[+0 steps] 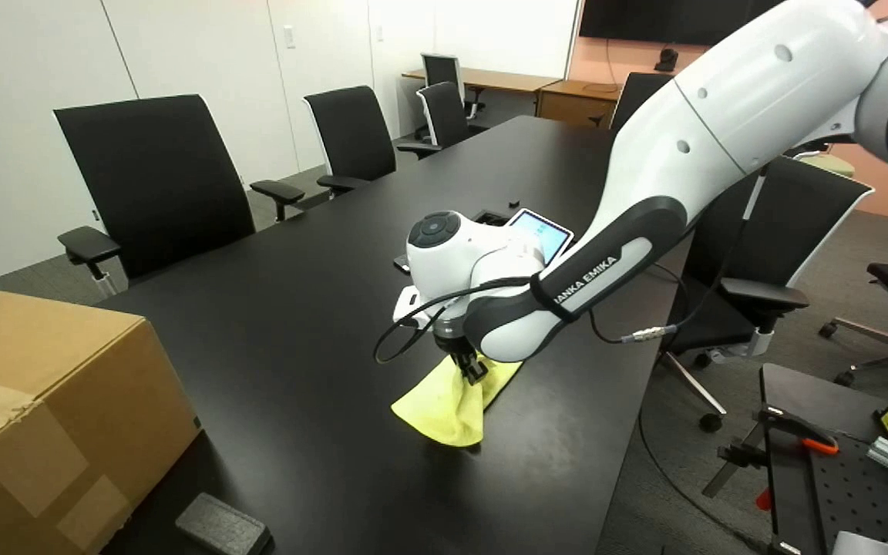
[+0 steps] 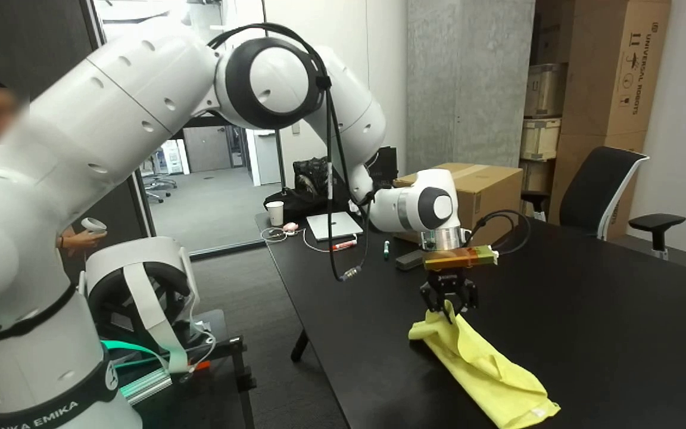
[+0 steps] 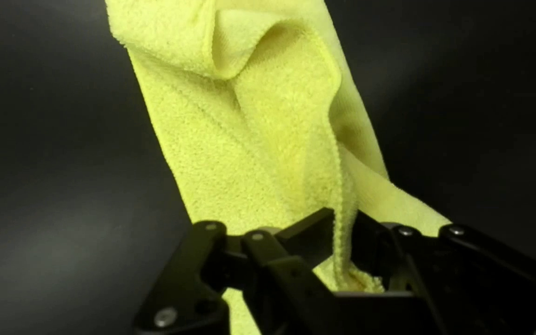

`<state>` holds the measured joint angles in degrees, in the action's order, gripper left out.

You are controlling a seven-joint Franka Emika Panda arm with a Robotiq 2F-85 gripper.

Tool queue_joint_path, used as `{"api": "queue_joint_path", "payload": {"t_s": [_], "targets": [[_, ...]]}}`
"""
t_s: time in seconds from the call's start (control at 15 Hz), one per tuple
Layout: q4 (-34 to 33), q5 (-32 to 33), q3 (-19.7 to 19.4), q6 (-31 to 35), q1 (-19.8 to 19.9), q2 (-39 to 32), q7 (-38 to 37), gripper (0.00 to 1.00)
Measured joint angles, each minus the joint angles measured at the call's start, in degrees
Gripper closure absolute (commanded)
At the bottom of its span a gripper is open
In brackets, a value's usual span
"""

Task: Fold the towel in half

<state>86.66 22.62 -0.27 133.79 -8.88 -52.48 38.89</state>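
The yellow towel (image 1: 444,407) lies on the black table in both exterior views (image 2: 492,375), with one part folded over and loosely rumpled on top. My gripper (image 2: 450,310) points down at the towel's end and is shut on a raised edge of it. In the wrist view the two fingertips (image 3: 345,232) pinch a thin upright fold of the towel (image 3: 221,158), and a bit of cloth pokes up behind the tips. The rest of the towel rests on the table below. In an exterior view the gripper (image 1: 475,374) is partly hidden by the arm.
A cardboard box (image 1: 66,432) stands on the table with a dark grey block (image 1: 222,526) near it. A tablet (image 1: 543,233) lies behind the arm. A laptop (image 2: 334,226), a white cup (image 2: 274,212) and markers (image 2: 344,245) lie near the table's edge.
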Motion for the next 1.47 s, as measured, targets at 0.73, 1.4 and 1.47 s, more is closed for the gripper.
{"api": "queue_joint_path", "payload": {"t_s": [0.73,1.4,1.47], "targets": [[-21.84,0.0,-1.87,-9.51,-2.43,-12.97,-19.79,0.4],[-30.16,-0.1,-4.14,-11.4,-2.38,-14.14,-28.69,0.0],[-29.6,-0.1,-4.48,-12.1,-2.12,-13.64,-28.76,0.0]]}}
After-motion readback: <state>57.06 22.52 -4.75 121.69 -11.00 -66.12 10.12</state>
